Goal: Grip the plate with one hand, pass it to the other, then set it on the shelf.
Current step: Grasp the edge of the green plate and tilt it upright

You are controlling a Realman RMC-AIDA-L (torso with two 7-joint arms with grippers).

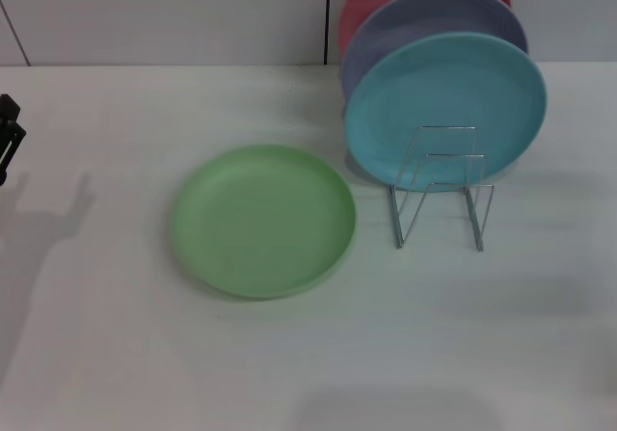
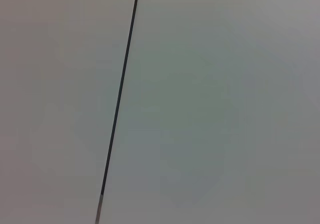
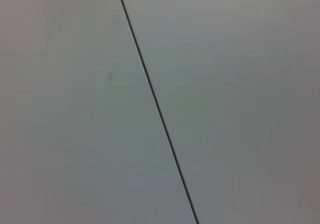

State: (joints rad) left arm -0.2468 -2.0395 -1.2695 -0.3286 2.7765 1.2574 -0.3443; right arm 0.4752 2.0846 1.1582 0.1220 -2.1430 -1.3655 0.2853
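White table (image 1: 116, 354) fills the head view; at its far left edge sits the left gripper (image 1: 8, 137), whether open or closed I cannot tell. Mid-table the green plate (image 1: 263, 219) lies flat, just beside the wire shelf (image 1: 442, 190) holding a blue plate (image 1: 445, 103)

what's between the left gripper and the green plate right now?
Nothing but bare white table. In the head view, the left gripper sits at the left edge, the green plate lies flat mid-table.
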